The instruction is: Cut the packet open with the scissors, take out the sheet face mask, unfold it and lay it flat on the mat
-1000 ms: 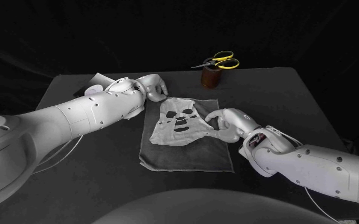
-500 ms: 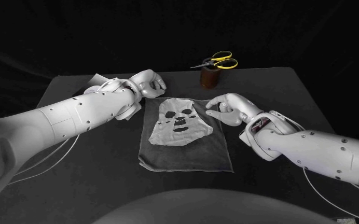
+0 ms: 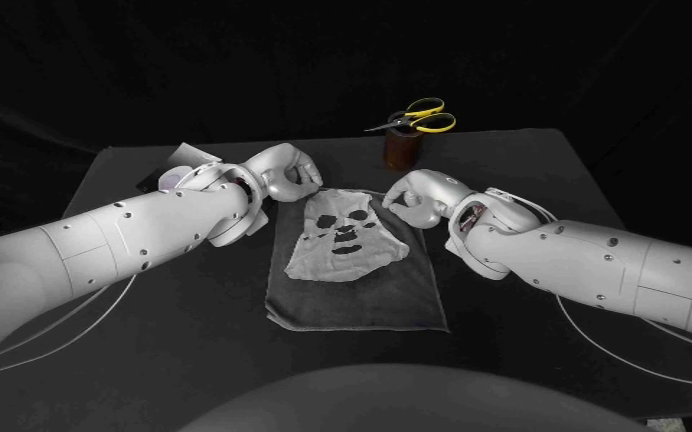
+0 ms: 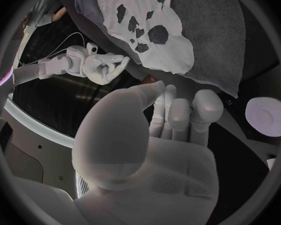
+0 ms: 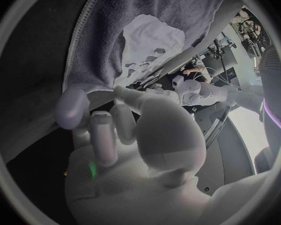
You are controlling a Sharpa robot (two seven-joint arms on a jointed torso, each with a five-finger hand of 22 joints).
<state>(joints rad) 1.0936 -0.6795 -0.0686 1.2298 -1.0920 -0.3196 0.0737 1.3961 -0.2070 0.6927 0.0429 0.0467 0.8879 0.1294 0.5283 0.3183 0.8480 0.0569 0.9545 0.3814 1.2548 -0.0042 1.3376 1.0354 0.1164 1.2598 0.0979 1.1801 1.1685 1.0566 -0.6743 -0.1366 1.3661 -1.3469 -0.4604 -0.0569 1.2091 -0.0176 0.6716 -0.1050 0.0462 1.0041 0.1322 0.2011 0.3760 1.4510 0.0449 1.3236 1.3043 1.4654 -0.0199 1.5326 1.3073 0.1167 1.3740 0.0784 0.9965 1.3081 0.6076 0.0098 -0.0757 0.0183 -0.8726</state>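
Head view down at table (image 3: 534, 164); wrist views near; share mat (image 3: 361, 302)

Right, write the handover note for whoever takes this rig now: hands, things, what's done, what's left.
Left hand: holds nothing, at the mat's far left corner.
Right hand: holds nothing, by the mask's far right edge; I cannot tell whether it touches the mask.
Face mask: unfolded, holes showing, lying a little askew on the mat.
Scissors: lying across the top of the brown holder at the far side of the table.
Done: mask out, opened and on the mat.
Left: perhaps smooth its near edge, which looks slightly rumpled, then draw both hands clear.
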